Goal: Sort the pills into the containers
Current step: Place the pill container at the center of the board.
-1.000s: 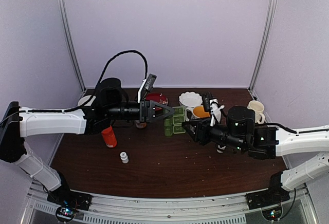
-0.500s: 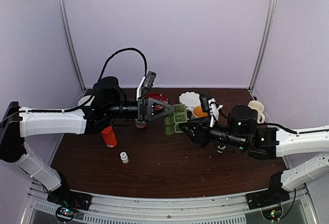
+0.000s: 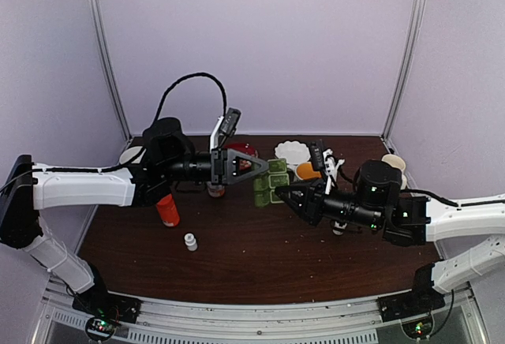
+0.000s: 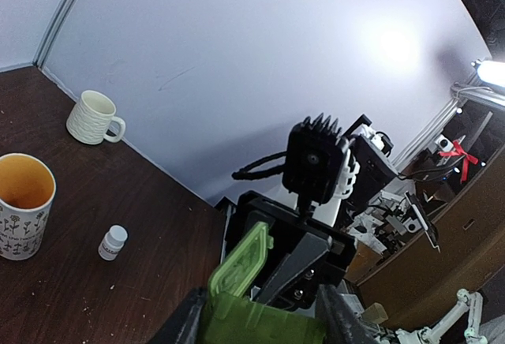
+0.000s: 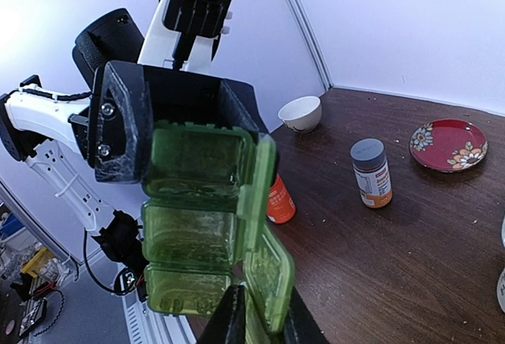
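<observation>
The green pill box (image 3: pixel 270 183) is held off the table between both arms. My left gripper (image 3: pixel 257 169) is shut on one end of it; in the left wrist view the box (image 4: pixel 237 328) sits between my fingers with one lid (image 4: pixel 243 259) raised. My right gripper (image 3: pixel 286 195) meets it from the right. In the right wrist view the box (image 5: pixel 197 226) shows three open compartments, and my right gripper (image 5: pixel 264 320) is shut on an open lid (image 5: pixel 272 269). I cannot make out any pills.
On the table are an orange bottle (image 3: pixel 166 210), a small white bottle (image 3: pixel 190 241), an amber bottle with a grey cap (image 5: pixel 371 172), a red plate (image 3: pixel 241 151), a white bowl (image 3: pixel 292 152), the orange-lined mug (image 3: pixel 308 171) and a white mug (image 3: pixel 393 164).
My right gripper has barely moved at the pill box and now grips an open lid. My left arm holds the box almost still.
</observation>
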Controlling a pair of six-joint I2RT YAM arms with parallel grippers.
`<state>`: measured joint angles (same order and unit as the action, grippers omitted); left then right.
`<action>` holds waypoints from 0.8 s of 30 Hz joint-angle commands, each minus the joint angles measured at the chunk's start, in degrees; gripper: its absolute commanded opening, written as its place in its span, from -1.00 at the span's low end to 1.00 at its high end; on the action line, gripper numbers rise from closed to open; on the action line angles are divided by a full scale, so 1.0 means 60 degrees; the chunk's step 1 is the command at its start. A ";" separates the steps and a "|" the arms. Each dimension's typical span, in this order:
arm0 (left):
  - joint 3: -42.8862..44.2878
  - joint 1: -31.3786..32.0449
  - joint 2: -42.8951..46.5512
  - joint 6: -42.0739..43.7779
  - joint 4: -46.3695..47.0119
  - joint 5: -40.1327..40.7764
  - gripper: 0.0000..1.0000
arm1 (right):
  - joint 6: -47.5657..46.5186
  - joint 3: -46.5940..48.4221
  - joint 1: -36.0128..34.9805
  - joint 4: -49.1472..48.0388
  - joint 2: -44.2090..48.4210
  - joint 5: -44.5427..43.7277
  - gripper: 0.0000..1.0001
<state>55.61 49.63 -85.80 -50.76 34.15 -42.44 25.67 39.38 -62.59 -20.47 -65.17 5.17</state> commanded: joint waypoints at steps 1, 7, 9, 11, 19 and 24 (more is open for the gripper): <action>0.0008 0.0032 0.0009 -0.0092 0.0811 -0.0135 -0.35 | -0.0050 0.0040 0.0055 -0.0230 0.0111 0.0224 -0.79; -0.0205 0.0027 0.0142 0.0037 0.0682 -0.0054 0.36 | -0.0016 0.0088 0.0075 -0.0012 0.0173 0.0124 -1.00; -0.0099 0.0023 0.0447 0.0585 -0.0340 0.0104 0.55 | -0.0147 0.0152 0.0075 0.0380 0.0256 0.0107 -1.00; 0.0393 0.0006 0.0969 0.2344 -0.2802 0.0633 0.67 | -0.0478 0.0346 0.0079 0.1385 0.0357 -0.0074 -1.00; 0.1355 -0.0004 0.2072 0.5735 -0.7773 0.3032 0.84 | -0.2332 0.1291 0.0076 0.5395 -0.0167 -0.0816 -1.00; 0.1391 0.0004 0.2027 0.6677 -0.8479 0.3210 0.77 | -0.3386 0.2200 0.0080 0.6996 -0.1310 -0.0358 -0.93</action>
<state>63.72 49.60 -72.99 -19.49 -8.29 -26.74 12.67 47.83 -62.33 9.61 -68.27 2.35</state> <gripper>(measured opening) 0.893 0.032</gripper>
